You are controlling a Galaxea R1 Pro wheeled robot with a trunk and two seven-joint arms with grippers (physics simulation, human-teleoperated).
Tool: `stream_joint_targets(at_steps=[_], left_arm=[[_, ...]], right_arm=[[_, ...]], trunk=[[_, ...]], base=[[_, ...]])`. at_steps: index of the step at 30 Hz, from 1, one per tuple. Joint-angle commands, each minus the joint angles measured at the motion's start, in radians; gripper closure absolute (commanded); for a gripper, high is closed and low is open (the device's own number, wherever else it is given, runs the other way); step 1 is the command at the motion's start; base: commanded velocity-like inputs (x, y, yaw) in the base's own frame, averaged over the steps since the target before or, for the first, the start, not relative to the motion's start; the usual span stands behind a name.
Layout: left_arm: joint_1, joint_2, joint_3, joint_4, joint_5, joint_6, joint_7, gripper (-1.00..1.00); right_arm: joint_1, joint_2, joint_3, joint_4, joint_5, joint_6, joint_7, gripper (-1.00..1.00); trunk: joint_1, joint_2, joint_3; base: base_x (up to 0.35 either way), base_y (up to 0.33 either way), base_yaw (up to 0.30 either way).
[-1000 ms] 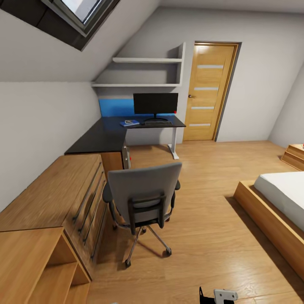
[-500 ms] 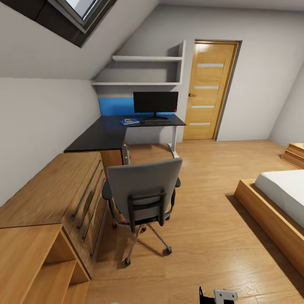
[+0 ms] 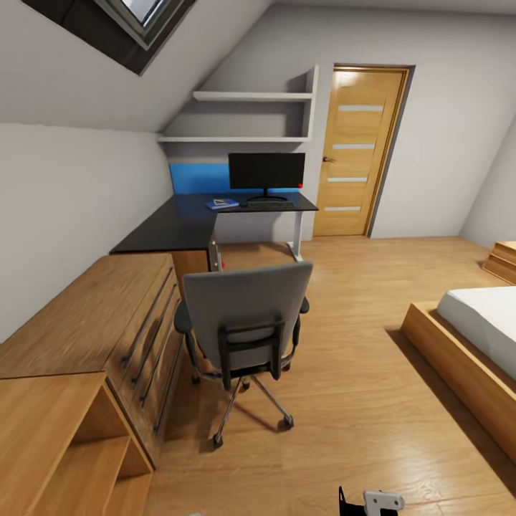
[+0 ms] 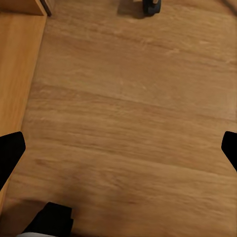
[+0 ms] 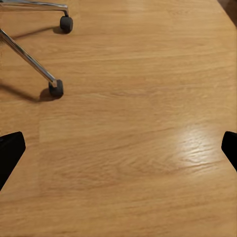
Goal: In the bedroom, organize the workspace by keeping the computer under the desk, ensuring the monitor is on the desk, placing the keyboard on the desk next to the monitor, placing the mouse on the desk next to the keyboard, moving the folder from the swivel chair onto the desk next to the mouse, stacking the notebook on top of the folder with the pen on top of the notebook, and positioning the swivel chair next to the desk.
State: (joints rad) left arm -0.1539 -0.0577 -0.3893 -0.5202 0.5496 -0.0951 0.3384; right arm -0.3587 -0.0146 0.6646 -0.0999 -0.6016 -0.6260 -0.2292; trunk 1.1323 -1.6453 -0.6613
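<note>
Hands hang low over the wood floor (image 4: 133, 108), both spread wide open and holding nothing: our left hand (image 4: 118, 148), our right hand (image 5: 118, 148). From our right wrist we see the swivel chair (image 3: 244, 322) wheels. Beyond the chair stands the desk (image 3: 179, 226), with monitor (image 3: 266, 170), keyboard (image 3: 270, 203) and blue folder (image 3: 221, 203) on top.

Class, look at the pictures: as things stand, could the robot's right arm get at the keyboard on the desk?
Probably not. The keyboard lies on the desk at the far wall, with the chair between. The right gripper hangs open over bare floor.
</note>
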Motion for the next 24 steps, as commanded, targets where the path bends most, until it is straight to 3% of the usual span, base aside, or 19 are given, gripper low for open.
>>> stream_joint_targets(at_steps=[1,16,24], left_arm=[[-0.001,0.001,-0.008,0.000,0.010,-0.006,0.007,-1.00],[-0.001,0.001,-0.008,0.000,0.010,-0.006,0.007,-1.00],[-0.001,0.001,-0.008,0.000,0.011,-0.006,0.007,-1.00]], right_arm=[[0.000,-0.001,0.008,-0.001,-0.001,0.000,-0.009,-1.00],[0.000,-0.001,0.009,-0.001,-0.001,0.002,-0.009,-1.00],[0.000,-0.001,0.009,-0.001,-0.001,0.002,-0.009,-1.00]], trunk=[[0.004,-0.008,-0.004],[0.061,-0.113,-0.051],[0.092,-0.169,-0.076]], base=[[0.000,0.000,0.048],[0.000,0.000,0.014],[0.000,0.000,0.125]])
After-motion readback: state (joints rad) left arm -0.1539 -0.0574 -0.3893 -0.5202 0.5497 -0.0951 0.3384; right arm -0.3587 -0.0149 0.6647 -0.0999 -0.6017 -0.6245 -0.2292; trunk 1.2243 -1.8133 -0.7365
